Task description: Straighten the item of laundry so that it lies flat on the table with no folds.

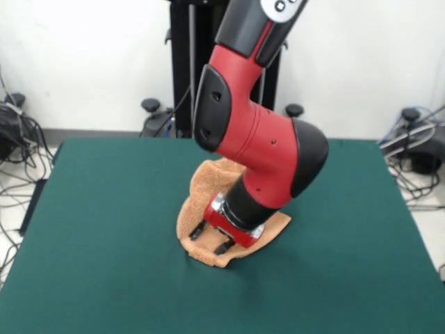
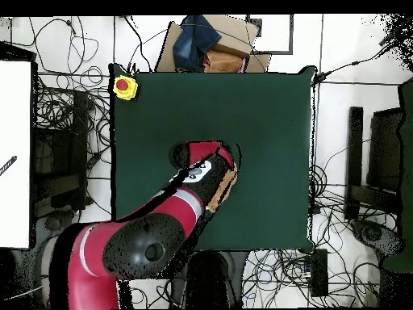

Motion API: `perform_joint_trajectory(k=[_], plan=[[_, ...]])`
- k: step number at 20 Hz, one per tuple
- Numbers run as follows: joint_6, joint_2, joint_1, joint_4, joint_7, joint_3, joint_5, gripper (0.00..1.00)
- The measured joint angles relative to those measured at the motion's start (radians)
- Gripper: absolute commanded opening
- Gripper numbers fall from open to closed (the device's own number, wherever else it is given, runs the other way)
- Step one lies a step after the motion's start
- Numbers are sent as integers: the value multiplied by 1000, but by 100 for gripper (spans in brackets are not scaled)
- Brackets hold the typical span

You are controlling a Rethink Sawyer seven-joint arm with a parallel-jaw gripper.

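Towel's front edge point(image 1: 208, 256) is seen bunched up right under the tool point(image 1: 212, 238).

Tool fingers look spread, nothing pinched yet, tips low over the crumpled towel mid-desk point(image 1: 104, 229). One loose edge should probably be pinched and dragged outward, kept low, so no fold gets pulled back under.
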Motion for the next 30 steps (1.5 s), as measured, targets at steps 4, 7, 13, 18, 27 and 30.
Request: perform_joint_trajectory(k=[4, 7, 13, 18, 27, 30], plan=[[126, 37, -9, -74, 0, -35, 57, 100], [331, 99, -43, -212, 0, -83, 116, 100], [621, 200, -125, -445, 0, -145, 176, 100], [710, 229, -164, -528, 0, -147, 178, 100], [632, 192, -137, -446, 0, -123, 171, 100], [574, 164, -125, -387, 0, -101, 170, 100]])
